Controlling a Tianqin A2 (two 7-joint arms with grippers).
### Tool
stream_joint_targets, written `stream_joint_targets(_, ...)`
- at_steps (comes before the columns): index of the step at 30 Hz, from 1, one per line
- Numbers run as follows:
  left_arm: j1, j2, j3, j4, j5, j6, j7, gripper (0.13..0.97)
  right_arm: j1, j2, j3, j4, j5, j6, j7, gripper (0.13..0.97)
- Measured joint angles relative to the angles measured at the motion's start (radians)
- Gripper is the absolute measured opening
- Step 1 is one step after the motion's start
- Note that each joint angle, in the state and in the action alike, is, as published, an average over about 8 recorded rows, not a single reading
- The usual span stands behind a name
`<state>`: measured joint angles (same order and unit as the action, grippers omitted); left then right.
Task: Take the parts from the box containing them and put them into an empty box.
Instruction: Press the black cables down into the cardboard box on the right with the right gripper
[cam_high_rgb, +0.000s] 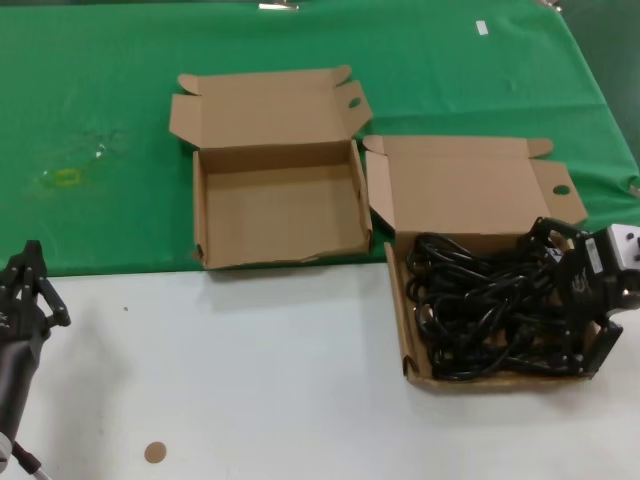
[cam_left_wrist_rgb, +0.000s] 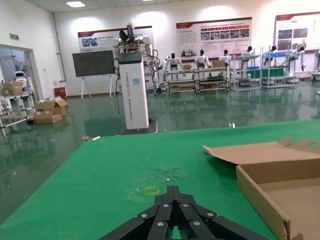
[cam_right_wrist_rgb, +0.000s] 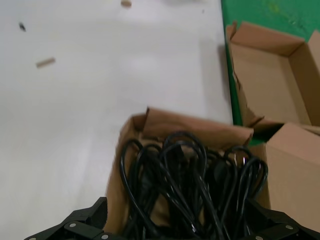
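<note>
Cables (cam_high_rgb: 480, 305), black and tangled, filled the box containing them (cam_high_rgb: 412, 340), which lay on the white bench (cam_high_rgb: 250, 380) just right of the empty box (cam_high_rgb: 275, 215). The right gripper (cam_high_rgb: 572, 300) sat over the cables at that box's right edge, jaws spread wide. The left gripper (cam_high_rgb: 25, 290) waited well left of the empty box, jaws closed together.

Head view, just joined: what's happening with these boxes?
The right gripper is down over the box of black cables on the right, jaws spread wide around the tangle, nothing lifted yet. The empty box sits open to its left, just inside the green cloth's edge. The left gripper waits at the near left, shut.
</note>
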<state>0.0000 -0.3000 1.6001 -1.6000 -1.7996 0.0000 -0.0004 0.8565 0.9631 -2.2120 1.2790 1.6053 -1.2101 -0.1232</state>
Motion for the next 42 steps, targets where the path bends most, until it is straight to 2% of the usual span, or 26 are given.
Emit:
stream_joint_targets(9,0.000,0.000,0.000,0.000,0.000,0.000,0.000,0.144,0.036,-0.092,0.015,-0.127,-0.110,-0.018,-0.086,0.935)
stream_joint_targets(17,0.000,0.000,0.000,0.000,0.000,0.000,0.000,0.144,0.049,-0.142,0.033,-0.176,-0.167,-0.011,-0.120,0.907)
stream_joint_targets(26,0.000,0.000,0.000,0.000,0.000,0.000,0.000,0.144,0.046,-0.172,0.053,-0.202,-0.200,-0.007,-0.141,0.778)
stream_joint_targets(42,0.000,0.000,0.000,0.000,0.000,0.000,0.000,0.144,0.047,-0.191,0.075,-0.205,-0.233,-0.015,-0.150,0.397)
